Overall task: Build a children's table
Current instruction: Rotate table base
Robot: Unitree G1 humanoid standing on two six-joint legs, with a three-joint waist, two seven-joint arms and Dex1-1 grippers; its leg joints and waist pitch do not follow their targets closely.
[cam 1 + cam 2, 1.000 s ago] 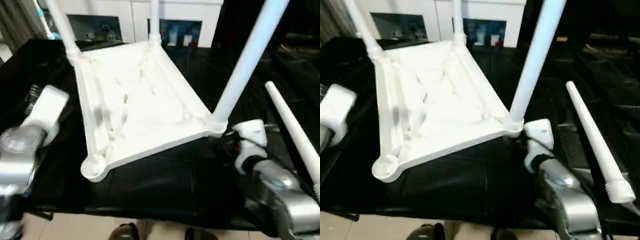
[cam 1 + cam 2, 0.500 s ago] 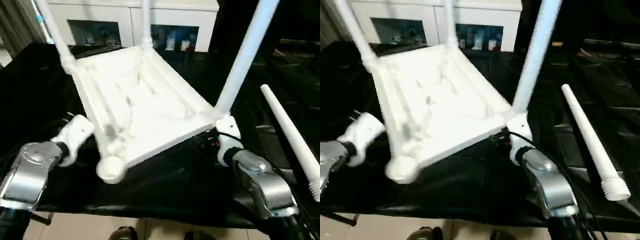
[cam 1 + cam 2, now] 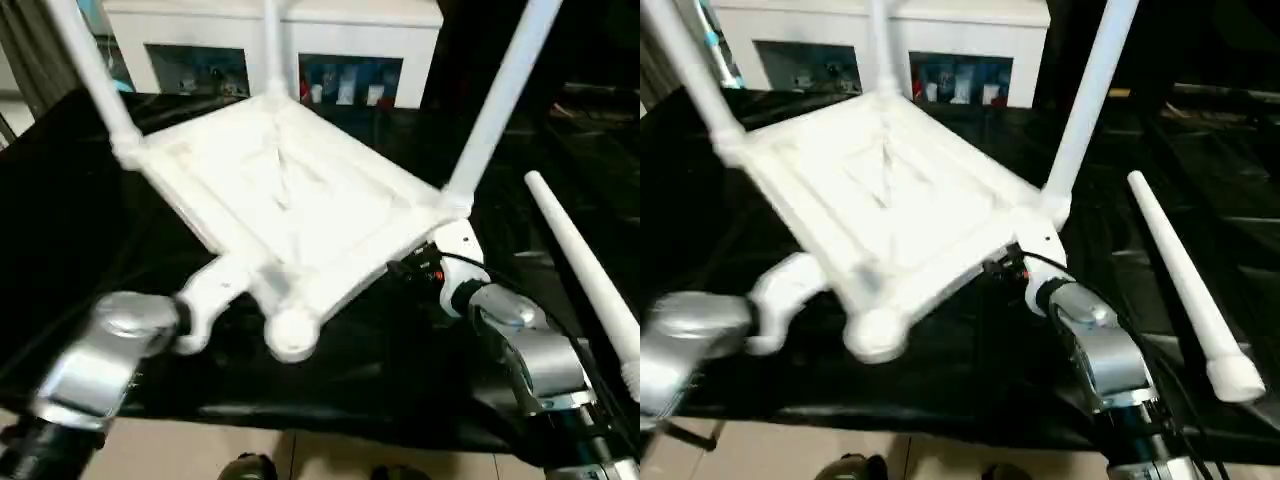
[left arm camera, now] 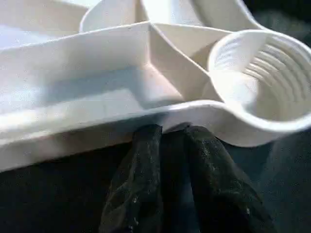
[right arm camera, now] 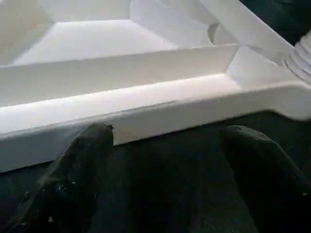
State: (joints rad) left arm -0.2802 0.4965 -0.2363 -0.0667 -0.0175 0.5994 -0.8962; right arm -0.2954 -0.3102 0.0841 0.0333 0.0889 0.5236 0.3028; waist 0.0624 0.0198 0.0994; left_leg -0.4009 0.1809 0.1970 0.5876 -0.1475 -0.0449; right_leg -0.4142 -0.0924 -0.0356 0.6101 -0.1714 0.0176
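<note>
Left wrist view: tabletop [image 4: 97, 92] rim touching nearly-closed left gripper [image 4: 167, 133] tips.

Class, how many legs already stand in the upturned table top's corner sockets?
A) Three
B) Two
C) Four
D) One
A: three legs rise from the table top, the near corner socket is empty, and the fourth leg lies beside it.

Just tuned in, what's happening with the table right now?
The top lies upside down on the black surface with three legs screwed in. The nearest socket is empty; the fourth leg lies loose at the right. The left end effector touches the rim beside that socket, the right end effector stands open at the rim.
</note>
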